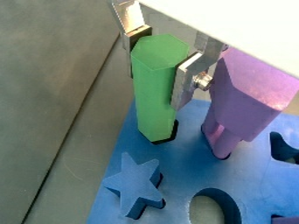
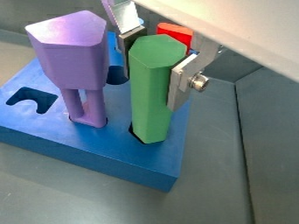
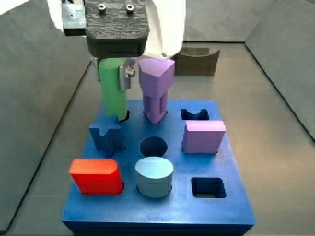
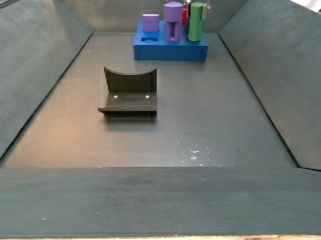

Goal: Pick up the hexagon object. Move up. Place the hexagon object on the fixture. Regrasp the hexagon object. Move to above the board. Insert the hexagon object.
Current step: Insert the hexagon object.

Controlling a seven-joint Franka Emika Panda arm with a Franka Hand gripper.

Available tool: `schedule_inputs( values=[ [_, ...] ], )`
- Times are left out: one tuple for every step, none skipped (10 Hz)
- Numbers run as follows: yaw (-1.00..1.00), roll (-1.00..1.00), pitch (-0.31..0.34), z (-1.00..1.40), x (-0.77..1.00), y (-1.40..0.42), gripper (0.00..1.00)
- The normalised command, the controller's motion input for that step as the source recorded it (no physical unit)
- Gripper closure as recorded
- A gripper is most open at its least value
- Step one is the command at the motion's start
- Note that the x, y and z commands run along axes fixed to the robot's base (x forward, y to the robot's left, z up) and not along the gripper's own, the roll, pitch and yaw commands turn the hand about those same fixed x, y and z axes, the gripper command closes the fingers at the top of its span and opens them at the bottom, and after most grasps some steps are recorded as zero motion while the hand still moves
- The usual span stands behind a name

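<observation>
The bright green hexagon object [image 1: 155, 87] stands upright with its lower end in a hole at a corner of the blue board [image 1: 181, 162]. It also shows in the other wrist view [image 2: 149, 92] and in both side views [image 3: 113, 92] [image 4: 196, 22]. My gripper [image 1: 160, 59] [image 2: 152, 59] is shut on the bar's upper part, with a silver finger plate [image 2: 179, 83] against each side. In a side view the gripper [image 3: 114, 66] hangs over the board's far left part [image 3: 234, 166]. The dark fixture [image 4: 128, 92] [image 3: 194, 61] stands empty on the tray floor.
A tall lilac-purple pillar [image 1: 251, 96] [image 3: 155, 88] stands in the board right beside the bar. A blue star peg [image 3: 106, 136], red block [image 3: 94, 175], pale teal cylinder [image 3: 154, 175] and lilac cube [image 3: 204, 136] also sit in the board. Grey tray walls [image 4: 44, 84] surround the floor.
</observation>
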Motion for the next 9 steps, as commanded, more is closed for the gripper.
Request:
schedule_inputs(
  values=[
    [0.03, -0.02, -0.089, -0.17, 0.00, -0.07, 1.00],
    [0.02, 0.00, -0.077, -0.19, 0.00, -0.02, 1.00],
    [0.00, 0.00, -0.080, -0.31, 0.00, 0.00, 1.00],
    [0.00, 0.05, -0.139, -0.62, -0.03, -0.01, 1.00],
    [0.00, 0.07, -0.179, -0.74, -0.05, -0.10, 1.00],
    [0.00, 0.05, -0.204, -0.61, -0.05, -0.12, 1.00],
    [0.00, 0.00, -0.124, -0.17, -0.07, -0.03, 1.00],
    [0.00, -0.03, -0.063, -0.01, 0.00, 0.01, 1.00],
    [0.00, 0.00, 0.000, 0.00, 0.00, 0.00, 1.00]
  ],
)
